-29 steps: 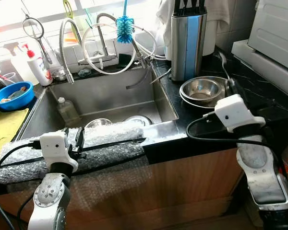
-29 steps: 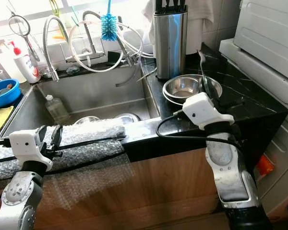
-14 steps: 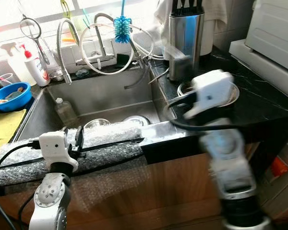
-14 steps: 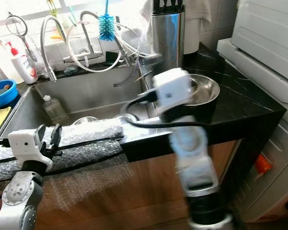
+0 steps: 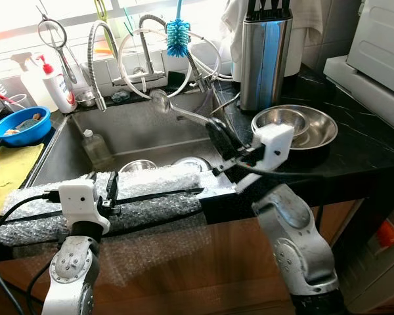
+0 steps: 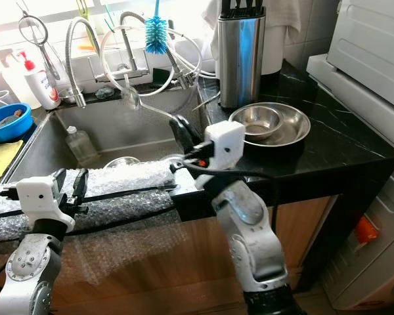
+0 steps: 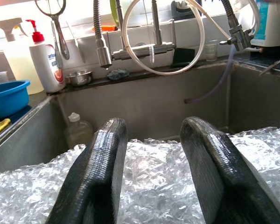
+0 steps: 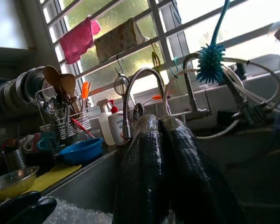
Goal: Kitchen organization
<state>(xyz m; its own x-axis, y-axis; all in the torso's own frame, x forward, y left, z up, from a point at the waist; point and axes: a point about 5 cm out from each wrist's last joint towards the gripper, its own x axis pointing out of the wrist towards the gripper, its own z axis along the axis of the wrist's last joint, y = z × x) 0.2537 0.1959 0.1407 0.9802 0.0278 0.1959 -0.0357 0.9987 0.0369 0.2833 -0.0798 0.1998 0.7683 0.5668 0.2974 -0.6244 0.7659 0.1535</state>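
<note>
**Ladle held over the sink**

Right gripper (image 5: pixel 218 134) raised above the right part of the sink (image 5: pixel 144 134), black fingers (image 8: pixel 147 168) pressed together and clenched on the handle of a ladle (image 5: pixel 184 115). Ladle tilted, its round cup up near the faucet (image 5: pixel 144 41), handle sloping down into the fingers. Silver forearm below, rising from in front of the cabinet, cable looped across the wrist.

Left gripper (image 7: pixel 151 154) low at the front edge of the sink, fingers (image 7: pixel 100 177) spread apart, released, gripping nothing. Both fingers resting on a roll of bubble wrap (image 5: pixel 151 190) laid along the front rim and strapped with a black band.

In the basin: a small clear bottle (image 5: pixel 94 147) against the left wall, two steel dishes (image 5: pixel 190 162) near the front, partly hidden by the wrap.

On the black counter (image 5: pixel 371 147) right of the sink: nested steel bowls (image 5: pixel 295 125), just behind the right wrist. Behind them a steel knife block (image 5: pixel 266 56) with black handles on top.

Along the back ledge: a blue bottle brush (image 5: pixel 178 29) hanging by the faucet, loops of white hose, a red-topped soap bottle (image 5: pixel 58 88) at the left. Further left, a blue bowl (image 5: pixel 20 125) beside a yellow cloth (image 5: pixel 10 170).
</note>
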